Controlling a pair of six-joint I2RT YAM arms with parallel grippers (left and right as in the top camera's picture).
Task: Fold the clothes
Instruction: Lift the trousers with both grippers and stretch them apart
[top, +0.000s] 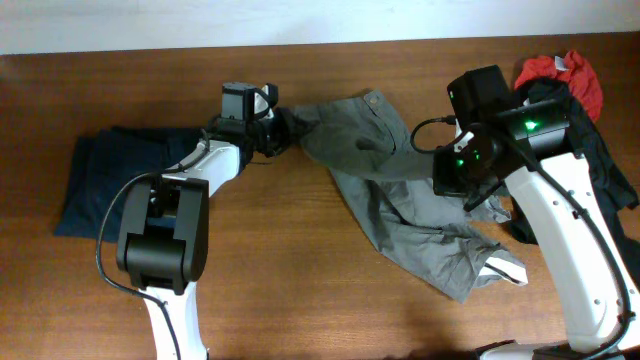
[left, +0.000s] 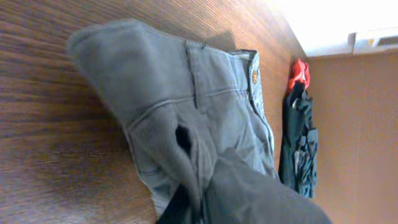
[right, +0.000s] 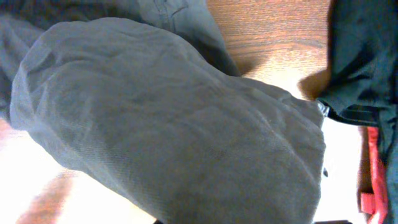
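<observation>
The grey shorts (top: 400, 200) lie crumpled across the middle of the wooden counter (top: 300, 290) in the overhead view, running from upper centre down toward the lower right. Their pale button (top: 373, 99) shows near the upper edge.

The left hand (top: 283, 128) is at the shorts' upper-left edge and is closed on the cloth there. In the left wrist view the shorts (left: 186, 112) rise in a bunched fold toward the bottom of the frame. The button (left: 254, 76) sits at the upper right, and the fingers themselves are hidden.

The right hand (top: 452, 172) is at the shorts' right edge, also clamped on the fabric. The right wrist view is almost filled by a raised mound of the grey cloth (right: 174, 124), which covers the fingers. A strip of counter (right: 273, 31) is visible above it.

A navy garment (top: 100, 180) lies flat at the left of the overhead frame, well apart from the shorts. At the upper right, a red garment (top: 560, 75) is heaped against a black garment (top: 605, 170) that trails down the right side, behind the right arm. Both also appear at the right edge of each wrist view.
</observation>
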